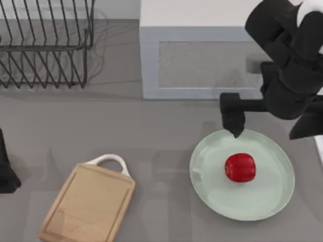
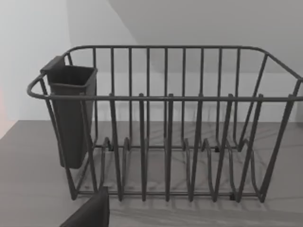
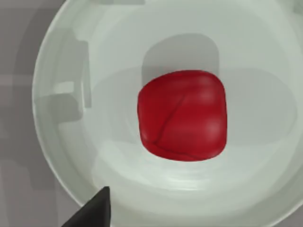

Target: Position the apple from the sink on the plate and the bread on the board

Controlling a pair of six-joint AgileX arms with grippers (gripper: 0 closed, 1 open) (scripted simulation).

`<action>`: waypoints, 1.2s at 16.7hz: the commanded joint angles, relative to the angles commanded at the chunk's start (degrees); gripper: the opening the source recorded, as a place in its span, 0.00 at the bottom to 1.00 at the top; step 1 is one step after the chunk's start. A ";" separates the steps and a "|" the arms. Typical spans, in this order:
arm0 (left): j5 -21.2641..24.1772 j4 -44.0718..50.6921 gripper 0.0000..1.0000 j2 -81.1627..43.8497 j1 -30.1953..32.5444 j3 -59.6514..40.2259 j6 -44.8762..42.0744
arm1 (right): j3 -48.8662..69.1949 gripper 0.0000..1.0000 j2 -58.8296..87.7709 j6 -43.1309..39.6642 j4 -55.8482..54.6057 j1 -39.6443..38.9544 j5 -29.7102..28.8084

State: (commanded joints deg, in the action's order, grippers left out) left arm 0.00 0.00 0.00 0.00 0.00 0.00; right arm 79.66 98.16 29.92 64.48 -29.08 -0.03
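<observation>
At the near edge of the table, left side, the board (image 1: 88, 204) lies bare, white loop handle pointing away from me, nothing on it. Right of it the plate (image 1: 242, 174) w/ the apple (image 1: 240, 167) sitting roughly centred, resting free, nothing touching it. So apple half looks done; bread half isn't, and I can't spot the bread anywhere.

My right gripper (image 1: 233, 122) hangs just beyond the plate's far rim, apart from the apple; right wrist view looks straight down on apple + plate. Can't tell if its jaws are open or closed. My left arm sits parked at the left edge, wrist cam facing the dish rack (image 2: 165, 127); jaw state can't tell either.

Surface: plain grey tabletop (image 1: 161, 131). Farther back, wire dish rack far left w/ a dark utensil cup (image 2: 71, 113) hung on one end, and a pale box-like unit (image 1: 202, 50) centre-right against the back wall.
</observation>
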 joint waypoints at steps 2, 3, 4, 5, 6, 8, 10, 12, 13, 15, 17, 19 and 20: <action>0.00 0.00 1.00 0.00 0.00 0.00 0.00 | -6.19 1.00 -7.30 -2.28 -4.95 2.22 0.00; 0.00 0.00 1.00 0.00 0.00 0.00 0.00 | -9.82 1.00 -11.83 -3.62 -7.81 3.52 0.00; 0.00 0.00 1.00 0.00 0.00 0.00 0.00 | -13.75 1.00 -16.94 -5.06 -10.90 4.92 0.01; 0.00 0.00 1.00 0.00 0.00 0.00 0.00 | -17.94 1.00 -22.60 -6.60 -14.21 6.41 0.01; 0.00 0.00 1.00 0.00 0.00 0.00 0.00 | -22.37 1.00 -28.67 -8.22 -17.72 7.99 0.01; 0.00 0.00 1.00 0.00 0.00 0.00 0.00 | -31.80 1.00 -41.67 -11.64 -25.17 11.32 0.01; 0.00 0.00 1.00 0.00 0.00 0.00 0.00 | -41.68 1.00 -54.93 -15.21 -32.90 14.78 0.02; 0.00 0.00 1.00 0.00 0.00 0.00 0.00 | -51.53 1.00 -67.41 -18.77 -40.61 18.25 0.02; 0.00 0.00 1.00 0.00 0.00 0.00 0.00 | -56.27 1.00 -73.11 -20.50 -44.35 19.93 0.03; 0.00 0.00 1.00 0.00 0.00 0.00 0.00 | -65.03 1.00 -82.87 -23.74 -51.34 23.07 0.03; 0.00 0.00 1.00 0.00 0.00 0.00 0.00 | -72.09 1.00 -90.25 -26.50 -57.26 25.76 0.03; 0.00 0.00 1.00 0.00 0.00 0.00 0.00 | -76.86 1.00 -95.22 -28.58 -61.68 27.78 0.04; 0.00 0.00 1.00 0.00 0.00 0.00 0.00 | -78.38 1.00 -96.80 -29.29 -63.19 28.47 0.04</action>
State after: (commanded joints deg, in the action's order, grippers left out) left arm 0.00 0.00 0.00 0.00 0.00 0.00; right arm 1.29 1.35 0.63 1.29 -0.61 0.00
